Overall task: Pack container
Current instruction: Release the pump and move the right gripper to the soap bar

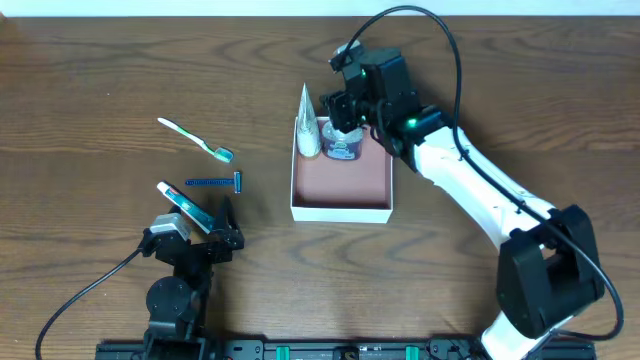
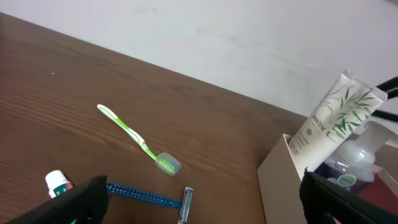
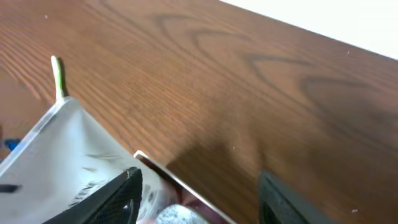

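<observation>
Noting container at bench centre, white tube and bottle propped along its 12 o'clock wall. Finding right gripper above bottle, jaws parted. Finding left gripper at 8 o'clock, jaws spread wide, gripping nothing, toothbrush and razor lying at its 12 o'clock.

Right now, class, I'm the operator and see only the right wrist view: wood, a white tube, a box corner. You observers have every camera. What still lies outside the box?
Observer: A toothbrush lies to the robot's left of the box.
Operator: Anything more?
Observer: A blue razor and a toothpaste tube, both nearer the robot than the toothbrush.
Operator: Any room left inside?
Observer: Yes. The white tube and a bottle sit at the far wall; the near half is bare.
</observation>
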